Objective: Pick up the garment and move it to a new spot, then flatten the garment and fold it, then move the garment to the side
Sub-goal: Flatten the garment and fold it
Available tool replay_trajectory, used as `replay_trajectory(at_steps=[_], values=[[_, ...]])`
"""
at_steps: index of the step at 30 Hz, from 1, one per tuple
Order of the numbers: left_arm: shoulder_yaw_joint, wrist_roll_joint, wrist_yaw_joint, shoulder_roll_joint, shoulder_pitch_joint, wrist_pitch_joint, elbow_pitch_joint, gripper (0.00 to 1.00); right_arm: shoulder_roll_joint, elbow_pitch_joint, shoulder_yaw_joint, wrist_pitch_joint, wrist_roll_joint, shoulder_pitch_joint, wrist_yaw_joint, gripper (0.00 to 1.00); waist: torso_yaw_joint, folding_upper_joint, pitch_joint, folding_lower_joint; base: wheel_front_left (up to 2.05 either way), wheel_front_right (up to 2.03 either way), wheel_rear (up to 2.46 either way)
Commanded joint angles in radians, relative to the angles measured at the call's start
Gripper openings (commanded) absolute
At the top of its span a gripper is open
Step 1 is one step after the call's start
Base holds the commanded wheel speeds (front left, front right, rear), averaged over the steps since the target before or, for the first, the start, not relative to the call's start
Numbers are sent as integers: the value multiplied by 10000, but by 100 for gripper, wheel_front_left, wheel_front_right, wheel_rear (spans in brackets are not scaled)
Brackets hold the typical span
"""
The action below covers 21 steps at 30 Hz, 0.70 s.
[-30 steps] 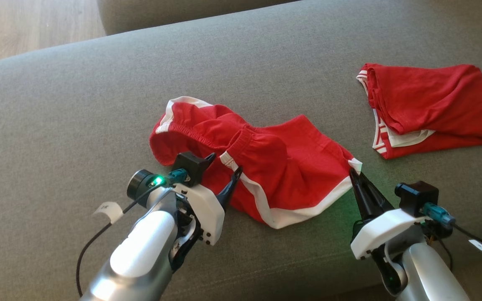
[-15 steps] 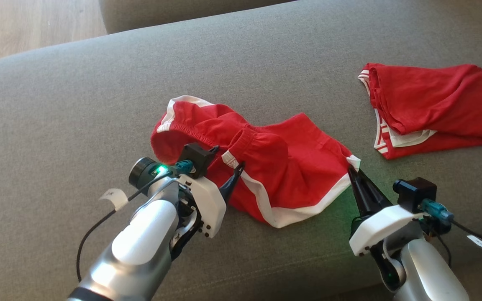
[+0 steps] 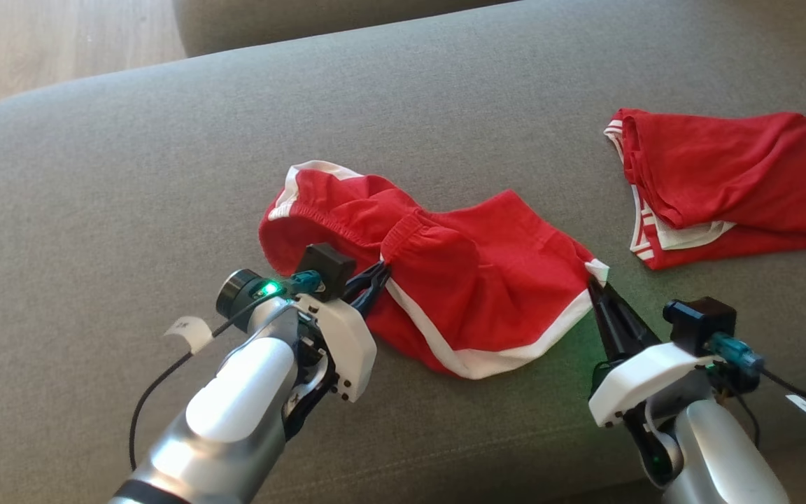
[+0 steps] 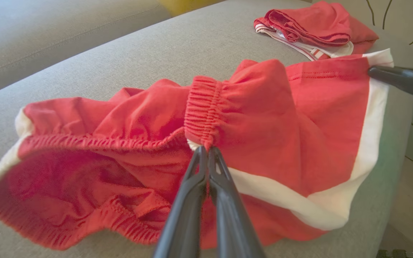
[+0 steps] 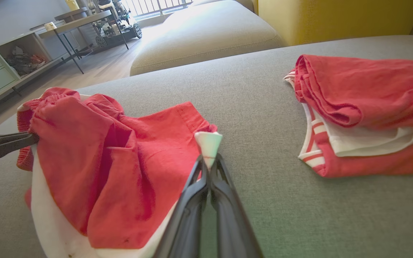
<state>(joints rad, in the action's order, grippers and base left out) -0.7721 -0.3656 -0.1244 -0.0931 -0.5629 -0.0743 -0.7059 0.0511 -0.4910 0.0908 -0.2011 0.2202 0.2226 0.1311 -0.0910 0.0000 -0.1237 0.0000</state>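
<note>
The garment (image 3: 473,280) is a pair of red shorts with white trim, crumpled in the middle of the grey sofa cushion (image 3: 165,154). My left gripper (image 3: 380,271) is shut on its elastic waistband (image 4: 203,111) near the white side stripe. My right gripper (image 3: 593,283) is shut on the white-trimmed hem corner (image 5: 208,141) at the garment's right end. The cloth between the two grips is bunched and folded over on itself. In the left wrist view the right gripper's dark fingers (image 4: 400,79) meet the corner at the upper right.
A second red garment (image 3: 718,182), folded with white striped trim, lies at the cushion's right. Wooden floor (image 3: 60,49) shows at the upper left past the cushion's edge. In the right wrist view, a shelf unit (image 5: 2,64) and another sofa cushion (image 5: 206,36) stand beyond.
My left gripper has closed on the waistband; its fingers stood apart at both earlier moments. The right gripper has kept its hold on the hem corner. The view has shifted slightly.
</note>
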Motion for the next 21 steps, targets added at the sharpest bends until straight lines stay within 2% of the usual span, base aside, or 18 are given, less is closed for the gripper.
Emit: replay_trajectory(at_steps=[1, 7, 12, 19, 21], values=[[299, -72, -39, -251, -538, -199, 289, 0, -9, 272, 95, -70, -77, 337, -4, 0, 65, 0, 47, 0, 0, 0, 0], [646, -359, 272, -460, -177, -654, 929, 0, -9, 479, -678, -220, -341, 386, -4, 0, 412, 0, 404, 0, 0, 0, 0], [1041, -602, 671, -801, 137, -772, 1981, 0, -9, 925, -1588, -249, -623, 600, -4, 0, 809, 0, 898, 0, 0, 0, 0], [2113, -1286, 1622, -1087, 575, -834, 4130, 0, -9, 2150, -2528, 10, -457, 954, -4, 0, 1275, 0, 1554, 0, 0, 0, 0], [2271, -1460, 1734, -1066, 681, -799, 4472, 0, -9, 2381, -2600, 68, -405, 959, -4, 0, 1321, 0, 1625, 0, 0, 0, 0]])
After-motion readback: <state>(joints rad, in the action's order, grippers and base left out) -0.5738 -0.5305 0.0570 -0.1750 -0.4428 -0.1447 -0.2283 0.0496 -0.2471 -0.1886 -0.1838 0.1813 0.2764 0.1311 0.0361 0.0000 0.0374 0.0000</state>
